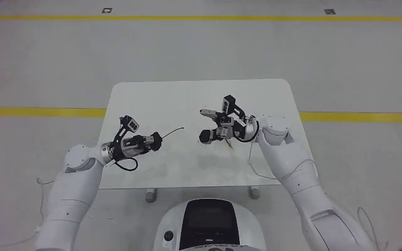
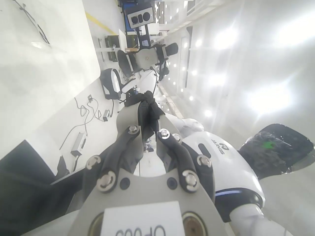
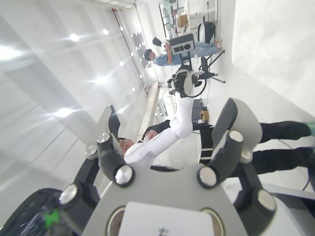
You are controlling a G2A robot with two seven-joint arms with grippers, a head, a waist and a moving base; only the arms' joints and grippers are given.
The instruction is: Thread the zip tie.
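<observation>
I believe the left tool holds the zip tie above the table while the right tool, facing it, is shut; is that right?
Not quite: the right tool is open, spread wide with nothing in it, as the right wrist view shows. The left tool does hold the zip tie above the table.

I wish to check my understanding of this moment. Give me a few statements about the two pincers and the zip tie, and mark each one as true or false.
1. The left pincer and the right pincer are both over the white table, with a gap between them. True.
2. The left pincer is shut on the zip tie. True.
3. The right pincer is shut. False: its fingers stand wide apart and hold nothing.
4. The zip tie lies flat on the table. False: it sticks out from the left pincer, with its free end pointing toward the right pincer.
</observation>
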